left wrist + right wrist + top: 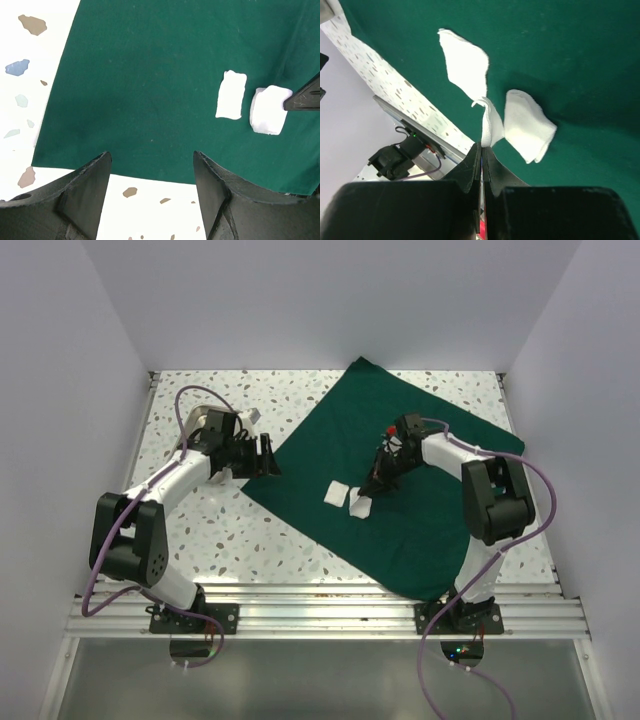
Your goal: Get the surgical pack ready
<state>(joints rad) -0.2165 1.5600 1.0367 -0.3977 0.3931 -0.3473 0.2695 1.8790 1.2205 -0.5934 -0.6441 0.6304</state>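
two white gauze squares [337, 493] on matte green drape [320, 445], right gripper [482, 145] pinching one, left gripper [151, 159] released

Bare tabletop [240, 530] lay open along the near left edge. On the drape [420, 530], the right hand [370, 488], pinching one gauze square [360, 507], blocked the middle; the left hand [268, 458] stood at its left corner.

Plain dark green across the surgical pack [400, 530]. Bright white on the gauze squares [231, 95]. White terrazzo on the table [250, 540] — flecked with brown, grey and pale blue. White shells and black joints on the arms [175, 480] — purple on the cables [545, 500].
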